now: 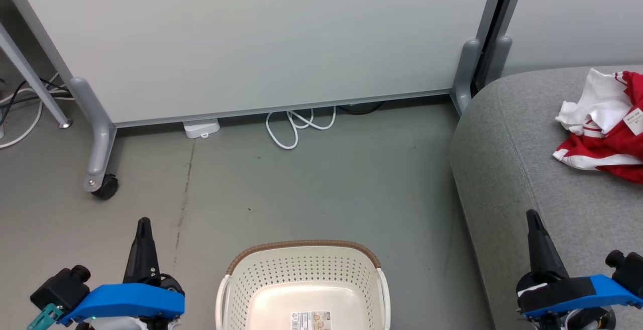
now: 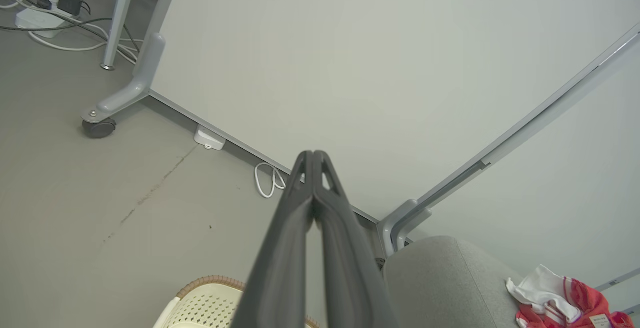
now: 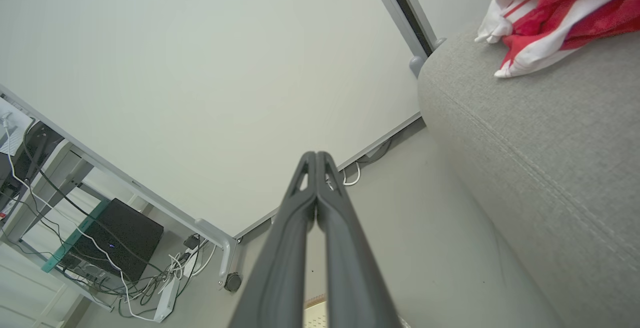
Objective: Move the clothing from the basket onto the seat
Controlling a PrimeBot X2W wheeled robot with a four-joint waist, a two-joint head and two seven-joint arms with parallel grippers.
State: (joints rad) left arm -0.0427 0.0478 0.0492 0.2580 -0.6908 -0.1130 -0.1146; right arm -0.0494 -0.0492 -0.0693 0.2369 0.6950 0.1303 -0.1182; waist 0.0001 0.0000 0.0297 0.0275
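Note:
The red and white clothing (image 1: 608, 134) lies crumpled on the light grey seat (image 1: 532, 184) at the right; it also shows as clothing (image 2: 560, 303) and clothing (image 3: 550, 13) in the wrist views. The cream basket (image 1: 301, 269) stands on the floor at the bottom centre, and only its bare bottom with a label sticker shows inside. My left gripper (image 1: 143, 222) is shut with nothing in it, left of the basket. My right gripper (image 1: 532, 215) is shut and holds nothing, over the seat's left edge. Both pairs of fingertips, left (image 2: 314, 156) and right (image 3: 315, 157), touch.
A pale grey wheeled partition panel (image 1: 251, 38) stands behind the basket, with a caster (image 1: 104, 187) at the left. White cables (image 1: 296, 126) and a small white box (image 1: 201, 128) lie at its base. More cables and a dark box (image 3: 117, 238) sit under a desk.

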